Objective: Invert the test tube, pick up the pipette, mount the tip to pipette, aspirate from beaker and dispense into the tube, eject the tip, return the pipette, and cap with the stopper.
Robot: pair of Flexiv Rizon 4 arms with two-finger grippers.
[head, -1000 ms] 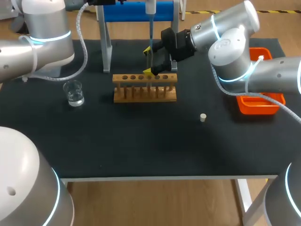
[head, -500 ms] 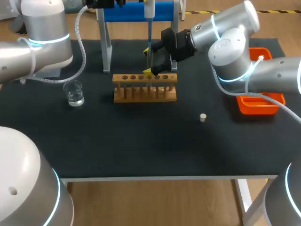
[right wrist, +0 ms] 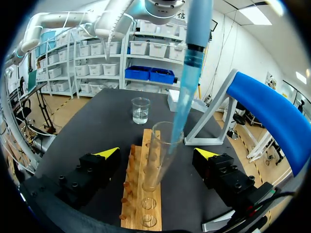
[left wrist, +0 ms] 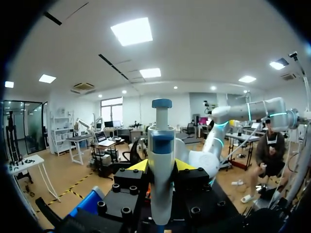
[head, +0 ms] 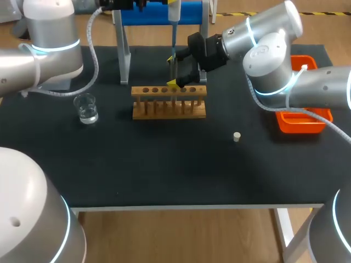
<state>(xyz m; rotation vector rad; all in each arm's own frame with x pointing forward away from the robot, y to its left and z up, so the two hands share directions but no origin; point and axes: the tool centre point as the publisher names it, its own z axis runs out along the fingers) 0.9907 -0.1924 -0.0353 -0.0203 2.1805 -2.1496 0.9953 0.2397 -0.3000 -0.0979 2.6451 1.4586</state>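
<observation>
Left claw [left wrist: 161, 166] clamped on the upright pipette [left wrist: 161, 145], its tip [right wrist: 181, 116] inside the mouth of the test tube [right wrist: 154, 165] standing in the wooden rack [head: 169, 104], right claw [right wrist: 158, 153] spread wide either side of the tube, not touching, beaker [head: 86, 108] and stopper [head: 236, 137] on the black desk [head: 164, 159]

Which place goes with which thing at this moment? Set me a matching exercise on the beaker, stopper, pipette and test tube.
Things:
1. beaker
2. stopper
3. pipette
4. test tube

Places:
A. standing in the wooden rack
B. gripped in the left tool
C. lying on the table, to the right of the rack
D. standing on the table, to the left of the rack

Pairs: 1-D, 2-C, 3-B, 4-A
</observation>
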